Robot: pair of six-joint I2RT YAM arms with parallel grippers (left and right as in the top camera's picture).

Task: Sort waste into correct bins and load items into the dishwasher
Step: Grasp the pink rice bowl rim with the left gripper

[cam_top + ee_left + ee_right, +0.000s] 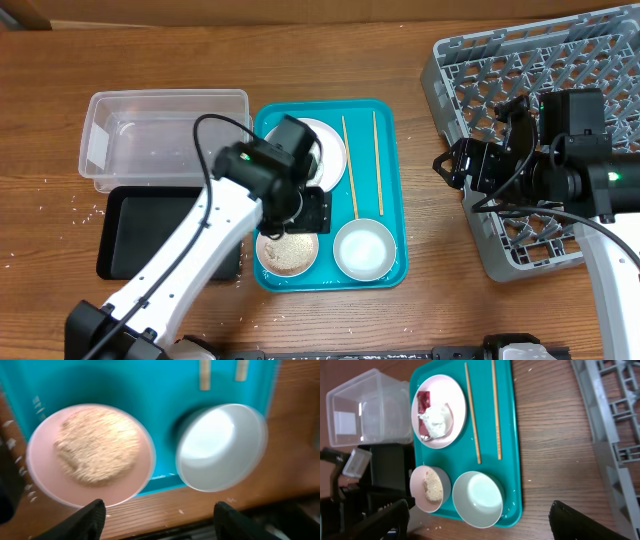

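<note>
Left pincer [160, 510] gaping empty over round pink bowl [41, 467] of grainy rice [95, 452], right pincer [480, 510] also open and empty

No writing, label, brand or number can be read anywhere in these views.

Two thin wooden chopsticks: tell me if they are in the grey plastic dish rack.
No, both wooden chopsticks lie on the teal serving tray.
</note>
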